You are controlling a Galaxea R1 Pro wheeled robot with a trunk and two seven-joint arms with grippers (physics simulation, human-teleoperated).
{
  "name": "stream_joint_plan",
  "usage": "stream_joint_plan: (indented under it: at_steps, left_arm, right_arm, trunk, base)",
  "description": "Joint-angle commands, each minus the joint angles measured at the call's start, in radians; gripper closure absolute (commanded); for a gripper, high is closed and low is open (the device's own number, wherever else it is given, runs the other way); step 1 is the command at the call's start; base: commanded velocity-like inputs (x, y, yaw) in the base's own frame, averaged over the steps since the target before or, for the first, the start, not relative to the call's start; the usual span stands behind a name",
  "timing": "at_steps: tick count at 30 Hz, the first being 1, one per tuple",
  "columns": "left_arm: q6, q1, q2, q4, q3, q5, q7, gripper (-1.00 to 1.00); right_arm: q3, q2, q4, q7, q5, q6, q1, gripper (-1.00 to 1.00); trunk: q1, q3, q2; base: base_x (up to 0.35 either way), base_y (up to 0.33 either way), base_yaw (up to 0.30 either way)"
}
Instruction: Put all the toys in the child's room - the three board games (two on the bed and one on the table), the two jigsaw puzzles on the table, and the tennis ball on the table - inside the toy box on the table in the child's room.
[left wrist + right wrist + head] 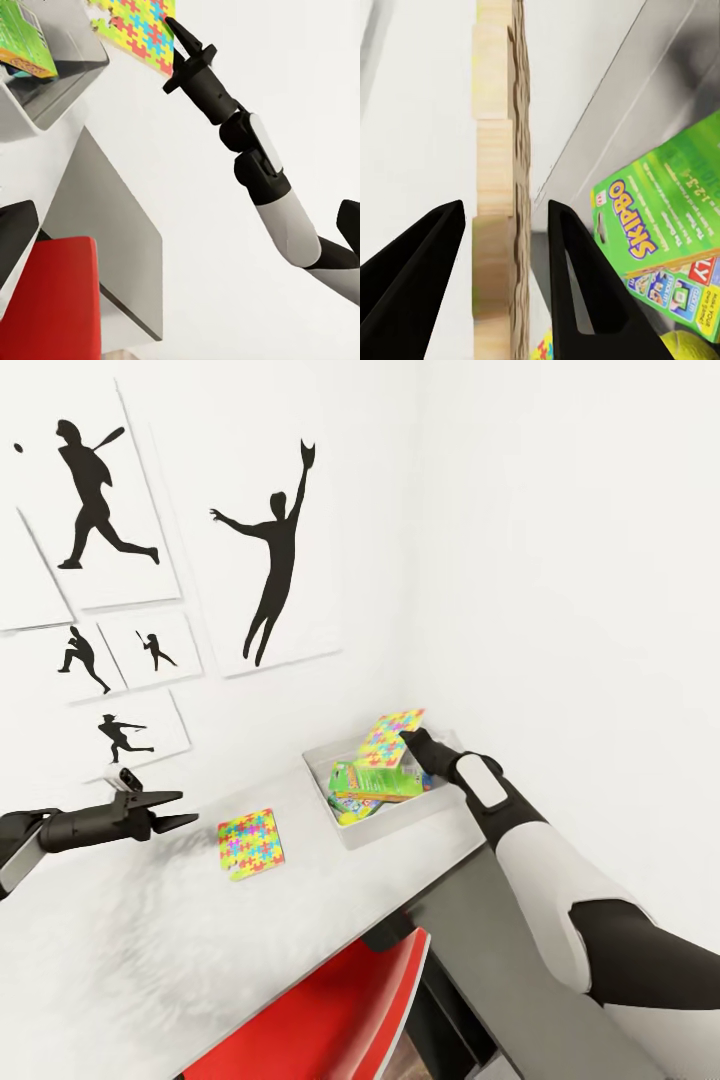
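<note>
The toy box sits at the far right corner of the table, its contents partly masked by the right arm; inside lie the green-edged SKIP-BO box, the tennis ball low beside it, and other game boxes too overlapped in the head view to tell apart; the right gripper holds one jigsaw puzzle tilted over the box's far rim, and the right wrist view shows the grip closest: the puzzle stands edge-on between the two black fingers, with a gap visible on either side, so firm contact cannot be confirmed; the left wrist view shows the coloured face of that puzzle, cut off by the frame; the second jigsaw puzzle lies flat mid-table, left of the box and apart from it; the left gripper hovers near the table's left edge, jaws slightly parted and holding nothing; a red chair is tucked under the near edge.
</note>
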Motion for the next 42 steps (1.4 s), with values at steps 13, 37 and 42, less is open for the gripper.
stream_joint_plan:
  at_steps: [13,37,42]
  left_arm:
    - [0.011,-0.002,0.004,0.001,-0.007,0.004,-0.006,-1.00]
    - [0.011,-0.002,0.003,0.001,-0.007,0.004,-0.006,-1.00]
    - [0.011,-0.002,0.003,0.001,-0.007,0.004,-0.006,-1.00]
  right_arm:
    - [0.003,-0.004,-0.042,-0.001,-0.002,0.003,-0.002,1.00]
    - [0.003,-0.005,-0.041,-0.001,-0.003,0.003,-0.002,1.00]
    - [0.003,-0.005,-0.041,-0.002,-0.003,0.005,-0.002,1.00]
  trunk:
    - [0.001,-0.002,-0.002]
    - [0.001,-0.002,-0.002]
    - [0.001,-0.002,-0.002]
  base:
    - [0.020,0.000,0.000]
    - [0.034,0.000,0.000]
    - [0.003,0.000,0.000]
